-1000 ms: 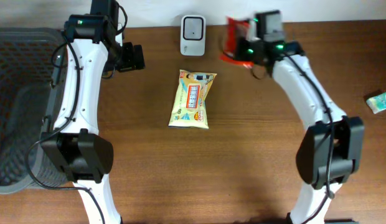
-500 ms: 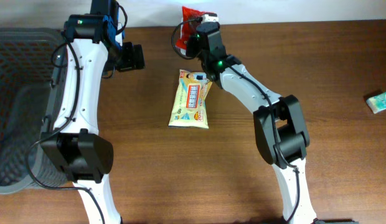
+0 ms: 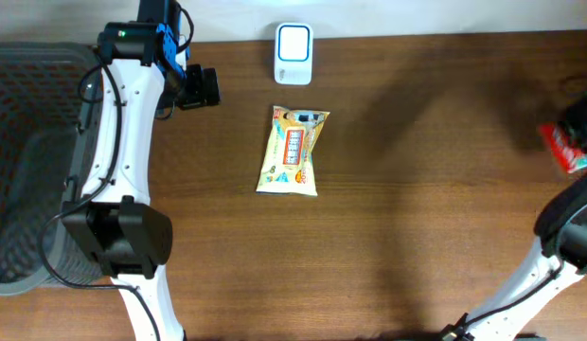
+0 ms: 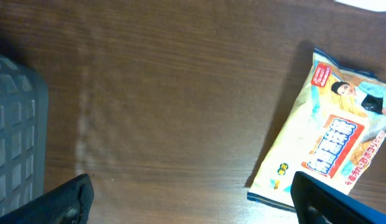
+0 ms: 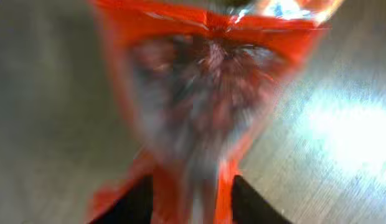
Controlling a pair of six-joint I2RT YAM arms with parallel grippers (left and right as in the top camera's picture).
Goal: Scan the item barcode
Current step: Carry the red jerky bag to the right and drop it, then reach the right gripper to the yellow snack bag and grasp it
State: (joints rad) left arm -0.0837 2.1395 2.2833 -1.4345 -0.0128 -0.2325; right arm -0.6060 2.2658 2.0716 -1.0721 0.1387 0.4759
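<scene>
Blur smears most of my right wrist view, so I read it with care. The red packet (image 5: 199, 112) fills that frame, and the right gripper (image 5: 193, 208) has its two dark fingertips (image 5: 134, 205) on either side of the packet's lower end. The jaws stand partly apart with the packet between them, but I cannot tell whether they are pressing on it or are loose around it. From overhead, the red packet (image 3: 561, 147) is at the right edge of the table (image 3: 417, 237), well apart from the white scanner (image 3: 293, 41), which sits at the far edge near the middle.

The left gripper (image 3: 197, 87) hangs over the far left part of the table with its jaws spread wide and nothing between them. Its wrist view shows bare wood between its fingertips (image 4: 62, 202). A yellow snack packet (image 3: 293, 150) lies flat just near of the scanner, and a grey basket (image 3: 28, 142) stands at the left edge.
</scene>
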